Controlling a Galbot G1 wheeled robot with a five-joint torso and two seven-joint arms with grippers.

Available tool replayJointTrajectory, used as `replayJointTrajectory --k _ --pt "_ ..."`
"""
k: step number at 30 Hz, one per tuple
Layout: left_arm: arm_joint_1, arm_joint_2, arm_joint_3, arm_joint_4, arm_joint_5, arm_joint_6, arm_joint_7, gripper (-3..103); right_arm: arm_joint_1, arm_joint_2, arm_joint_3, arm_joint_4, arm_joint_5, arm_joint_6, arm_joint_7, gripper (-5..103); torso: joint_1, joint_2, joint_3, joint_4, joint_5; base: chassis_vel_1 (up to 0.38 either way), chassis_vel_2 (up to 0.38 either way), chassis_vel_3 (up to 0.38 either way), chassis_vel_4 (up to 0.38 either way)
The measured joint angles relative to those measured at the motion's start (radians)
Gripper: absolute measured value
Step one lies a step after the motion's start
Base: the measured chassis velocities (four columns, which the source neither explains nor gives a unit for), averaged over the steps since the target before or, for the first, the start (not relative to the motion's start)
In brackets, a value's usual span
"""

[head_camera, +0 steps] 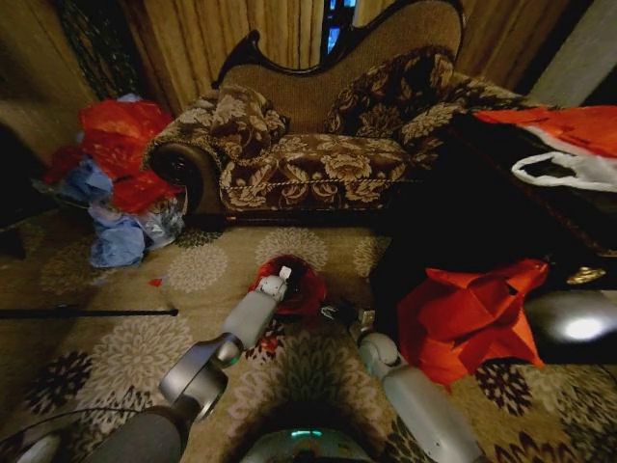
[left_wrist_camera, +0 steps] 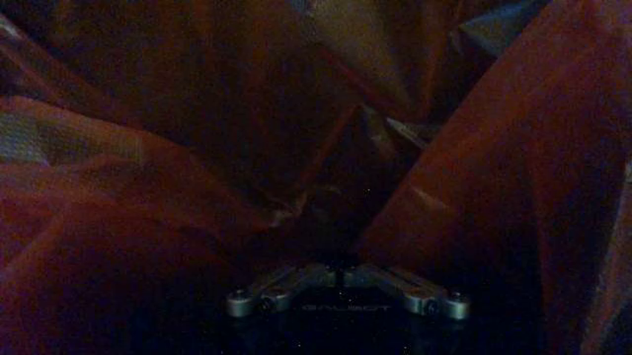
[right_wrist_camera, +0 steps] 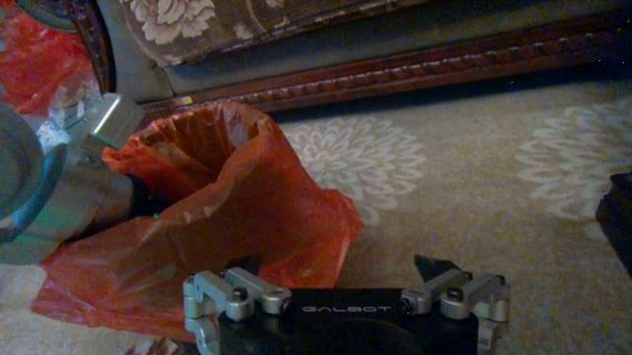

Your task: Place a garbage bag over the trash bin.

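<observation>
The garbage bag (head_camera: 294, 287) stands on the patterned carpet (head_camera: 193, 270) just in front of the sofa (head_camera: 328, 145), bulging upward with its mouth open. The trash bin itself cannot be made out; it is presumably under or inside the red-orange plastic.

The left hand (head_camera: 280, 282) reaches into the bag's mouth. From its wrist camera, crumpled red film (left_wrist_camera: 474, 185) wraps around on every side, and the finger links fold in toward the centre; whether they pinch any plastic I cannot tell.

The right hand (right_wrist_camera: 341, 270) hovers low, just beside the bag's outer wall, its 2 fingers (right_wrist_camera: 434, 265) spread apart with nothing between them.

Judging from this, the step in hand is seating the bag: pushing the liner down inside while the rim is still loose and uneven. The next move likely calls for the free right hand to catch the near edge of the rim and draw it outward and down, gently, since the thin film would tear or slip easily.
</observation>
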Motion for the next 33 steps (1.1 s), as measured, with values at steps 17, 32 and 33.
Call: replayJointTrajectory --k 17,32,33 --pt "0.084 0.081 -0.022 -0.298 -0.12 0.05 -0.134 0 -0.018 -0.018 0.013 0.037 0.023 -0.007 0.0 100 0.001 -0.002 0.001 -0.0008 -0.0014 0.0 0.0 0.0 0.0" --pt "0.036 0.017 -0.072 -0.185 -0.184 -0.192 -0.303 0 -0.02 -0.02 0.009 0.039 0.021 -0.009 -0.004 100 0.001 -0.001 0.001 -0.0009 -0.001 0.0 0.0 0.0 0.0" --pt "0.043 0.02 -0.076 -0.197 -0.186 -0.172 -0.375 0 -0.02 -0.019 0.007 0.036 0.02 -0.009 -0.006 100 0.001 -0.001 0.001 -0.0008 -0.001 0.0 0.0 0.0 0.0"
